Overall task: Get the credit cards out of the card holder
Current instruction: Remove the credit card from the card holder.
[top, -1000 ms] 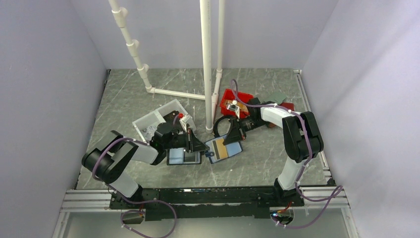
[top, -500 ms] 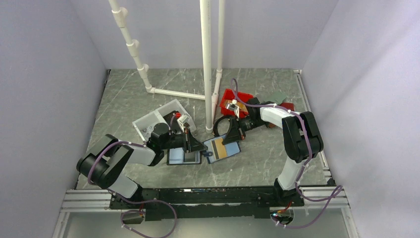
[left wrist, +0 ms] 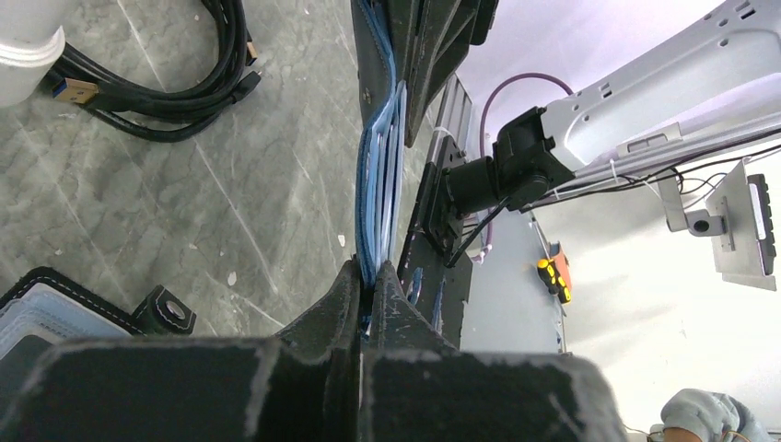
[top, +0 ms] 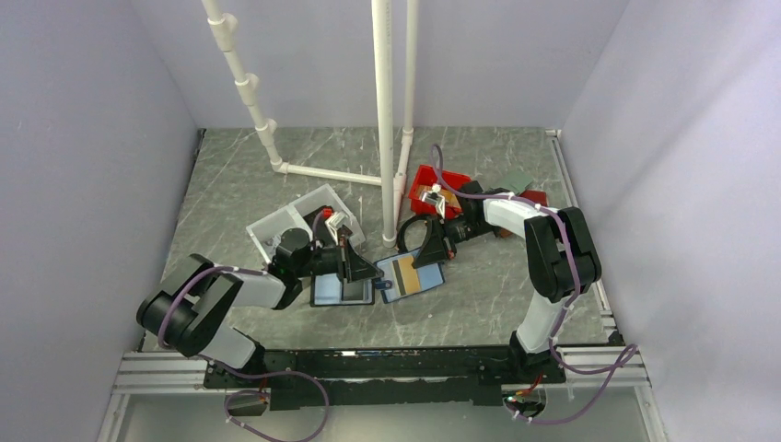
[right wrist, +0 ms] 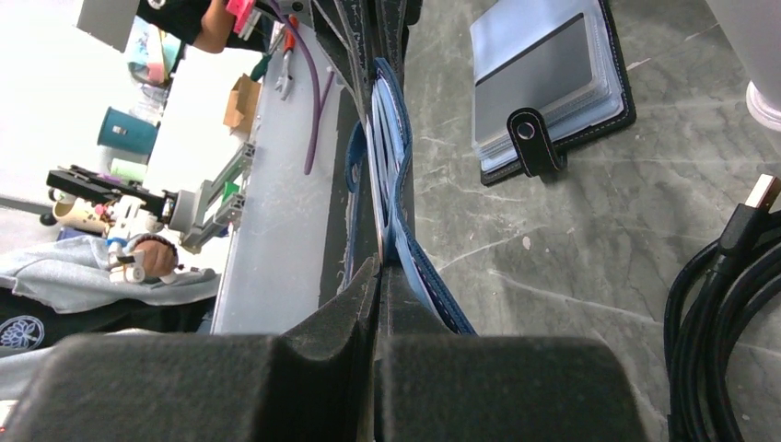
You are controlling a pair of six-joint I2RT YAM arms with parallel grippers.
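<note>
Pinching floppy card holder (top: 435, 275), left gripper (top: 377, 273) at 9 o'clock, right gripper (top: 429, 261) at 1; take stiff, likely slick credit cards (top: 410, 276) edgewise

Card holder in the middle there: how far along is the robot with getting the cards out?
Done: the card holder is spread open, with a gold card showing inside. In hand: the left gripper and the right gripper each pinch an edge of it, jaws shut. Left to do: the pulling itself. The gold card sits in the holder, and none looks out yet.
</note>
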